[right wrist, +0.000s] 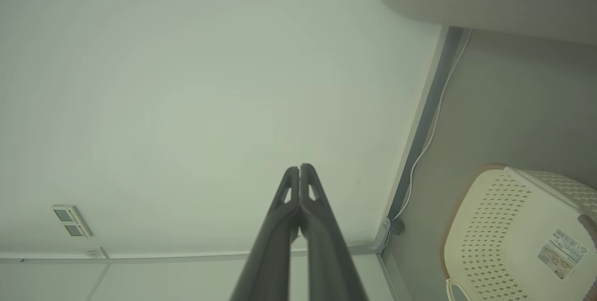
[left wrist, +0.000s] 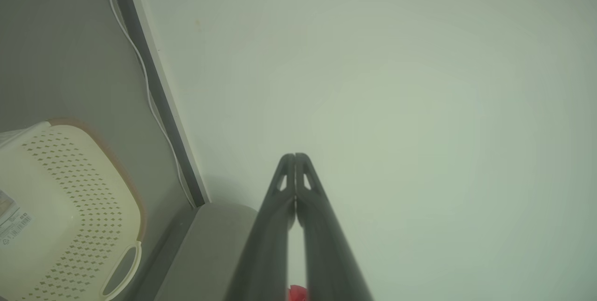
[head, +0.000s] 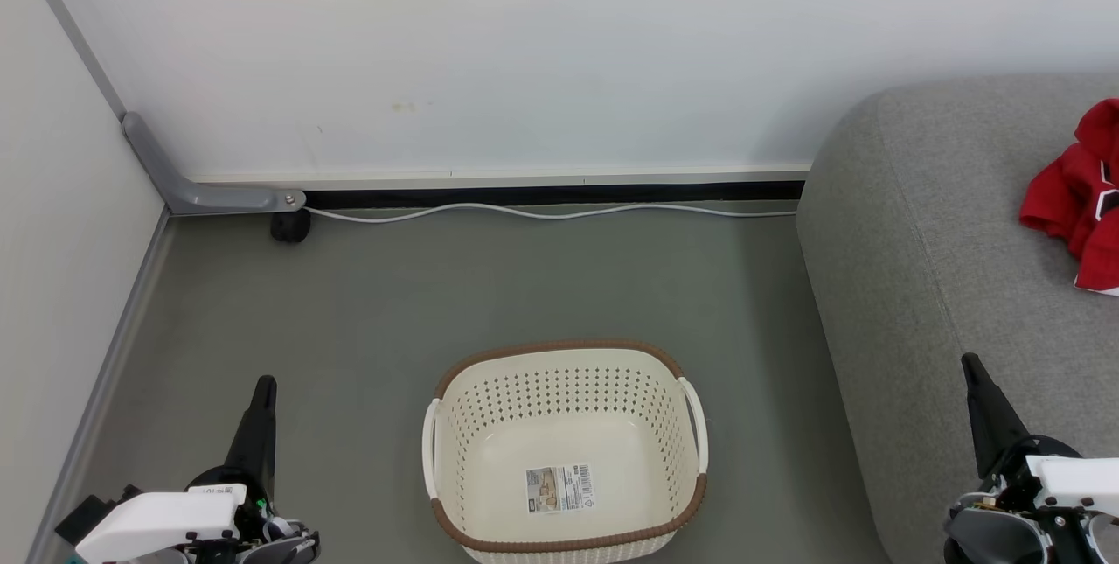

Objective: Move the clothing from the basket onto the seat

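The cream perforated basket (head: 566,450) with a brown rim stands on the floor at the bottom centre; inside it I see just a barcode sticker. Red clothing (head: 1080,192) with white trim lies bunched on the grey seat (head: 927,267) at the right edge. My left gripper (head: 264,385) is shut, left of the basket and apart from it, holding nothing. My right gripper (head: 969,363) is shut in front of the seat's near part, holding nothing. The left wrist view shows the shut fingertips (left wrist: 295,156) against the wall, the basket (left wrist: 65,207) at lower left. The right wrist view has the basket (right wrist: 517,235) at lower right.
A white wall runs along the back, with a white cable (head: 542,212) lying on the grey floor at its foot. A grey metal bracket (head: 205,192) and a small black caster (head: 290,227) sit in the left corner. A side wall closes the left.
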You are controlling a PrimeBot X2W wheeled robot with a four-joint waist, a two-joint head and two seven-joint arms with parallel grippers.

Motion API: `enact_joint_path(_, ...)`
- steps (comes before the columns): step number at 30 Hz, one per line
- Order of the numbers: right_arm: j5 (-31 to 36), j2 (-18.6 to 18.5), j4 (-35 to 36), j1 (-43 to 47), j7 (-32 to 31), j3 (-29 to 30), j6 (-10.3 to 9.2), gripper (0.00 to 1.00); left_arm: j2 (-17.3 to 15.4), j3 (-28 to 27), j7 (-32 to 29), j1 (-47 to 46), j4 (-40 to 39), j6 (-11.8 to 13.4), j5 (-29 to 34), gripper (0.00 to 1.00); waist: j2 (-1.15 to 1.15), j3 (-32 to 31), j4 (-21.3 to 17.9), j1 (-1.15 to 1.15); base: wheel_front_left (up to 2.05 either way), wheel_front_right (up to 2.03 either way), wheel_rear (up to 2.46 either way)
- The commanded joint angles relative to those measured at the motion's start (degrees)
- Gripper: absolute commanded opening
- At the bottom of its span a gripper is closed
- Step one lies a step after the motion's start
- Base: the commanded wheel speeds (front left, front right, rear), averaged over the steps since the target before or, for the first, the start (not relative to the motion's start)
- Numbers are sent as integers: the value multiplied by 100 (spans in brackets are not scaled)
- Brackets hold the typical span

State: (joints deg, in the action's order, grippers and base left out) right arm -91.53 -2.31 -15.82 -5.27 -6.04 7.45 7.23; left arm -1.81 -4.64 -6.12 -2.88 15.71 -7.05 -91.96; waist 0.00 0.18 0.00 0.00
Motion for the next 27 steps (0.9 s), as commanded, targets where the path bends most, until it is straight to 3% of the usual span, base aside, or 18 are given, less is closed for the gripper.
enact_joint_path(1,-62,-56,179,-91,-46,-92,25,0,-107,-188,-36,-332,-164,-44,-20,0,0,0,0,0,0,0,0)
enact_joint_path(27,-63,-56,179,-91,-45,-93,25,0,-107,-188,-36,-332,-165,-44,-21,0,0,0,0,0,0,0,0)
